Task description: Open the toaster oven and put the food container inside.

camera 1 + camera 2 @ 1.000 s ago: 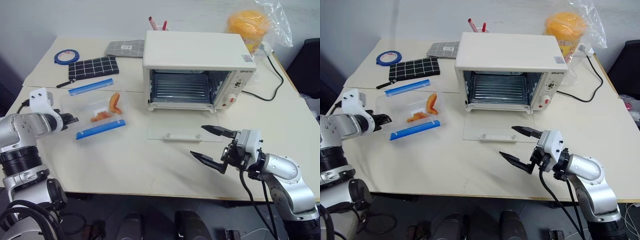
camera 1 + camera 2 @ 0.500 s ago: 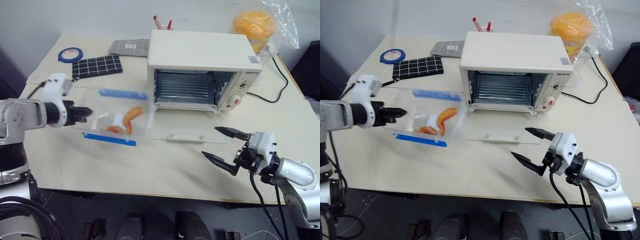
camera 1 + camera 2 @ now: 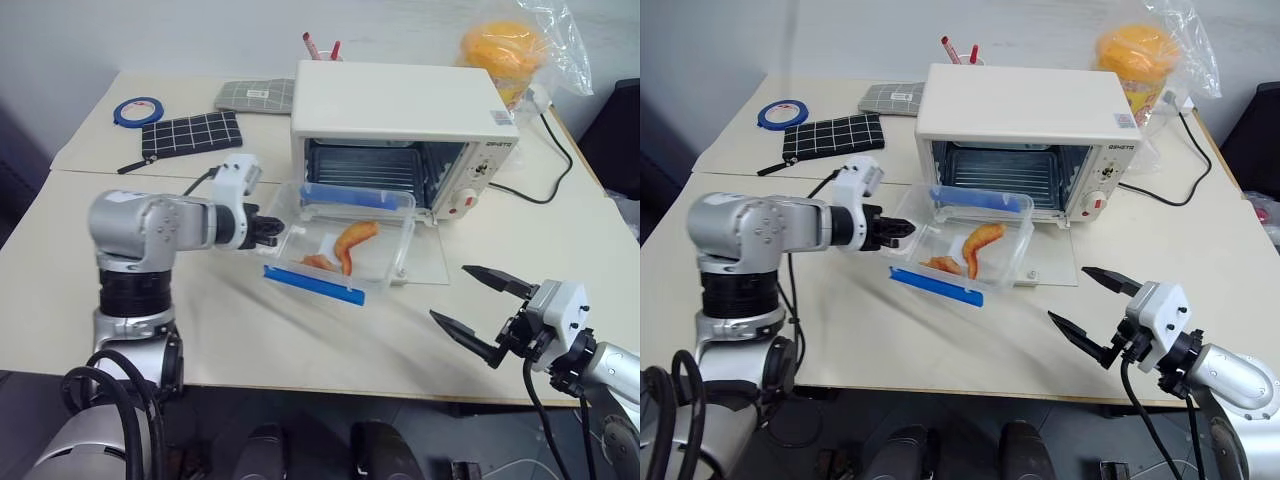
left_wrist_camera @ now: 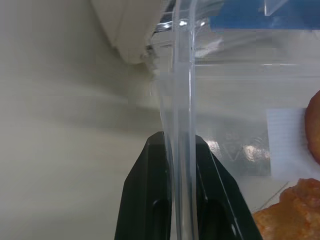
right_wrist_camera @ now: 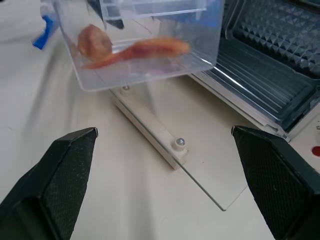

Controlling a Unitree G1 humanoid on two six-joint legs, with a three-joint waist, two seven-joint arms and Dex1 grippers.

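Left eye view: the clear rectangular plastic food container (image 3: 345, 242) hangs in front of the cream-white boxy toaster oven (image 3: 402, 135), above its glass door (image 3: 428, 262) folded flat on the table (image 3: 250, 320).

The container carries two blue side clips and orange food pieces on its floor. The left gripper (image 3: 272, 228) is pinched tight on its near end wall. The right gripper (image 3: 484, 309) hovers well apart toward the table's front edge, black fingers spread wide around nothing. The oven's wire rack (image 3: 365, 175) is bare.

Food container (image 3: 350, 245) in left claw (image 3: 272, 228)
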